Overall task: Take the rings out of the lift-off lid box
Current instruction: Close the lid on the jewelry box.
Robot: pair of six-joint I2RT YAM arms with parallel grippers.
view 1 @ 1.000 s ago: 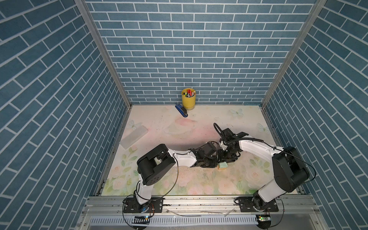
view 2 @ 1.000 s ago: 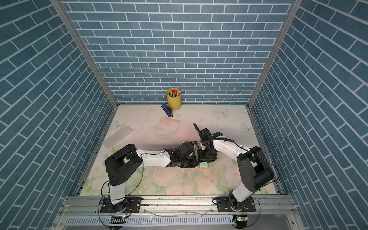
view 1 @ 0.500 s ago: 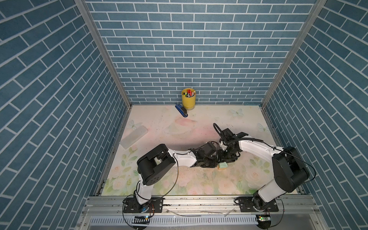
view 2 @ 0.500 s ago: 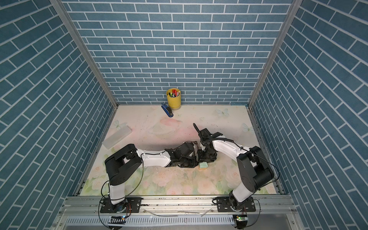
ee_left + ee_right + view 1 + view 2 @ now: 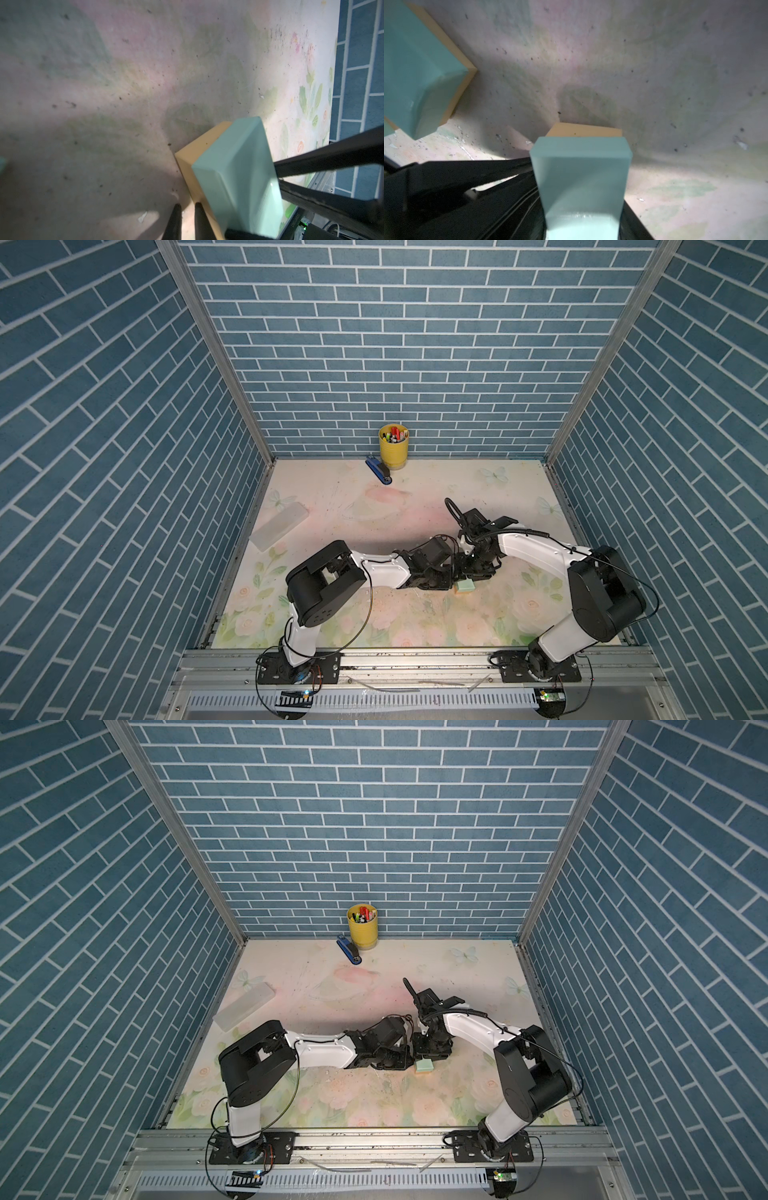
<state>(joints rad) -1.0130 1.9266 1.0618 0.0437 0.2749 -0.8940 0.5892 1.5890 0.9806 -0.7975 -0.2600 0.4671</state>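
Nothing visibly moved: left hand (image 5: 188, 218) clenched beside box (image 5: 193, 151), right hand (image 5: 471, 574) grasping its mint-green lid (image 5: 234, 166).

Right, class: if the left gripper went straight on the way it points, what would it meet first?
Most likely the box, at its tan lower part: the shut left gripper points at that side, one tip seemingly touching it. Depth is unclear; otherwise the table.

Left arm (image 5: 324, 1048) and right arm (image 5: 473, 1027) meet mid-mat (image 5: 374, 1098) by 2 mint-green boxes (image 5: 424, 1065); a yellow pen cup (image 5: 363, 932) and blue stapler (image 5: 349, 950) sit by the back wall (image 5: 374, 844), a pale block (image 5: 244, 1007) well apart to the left
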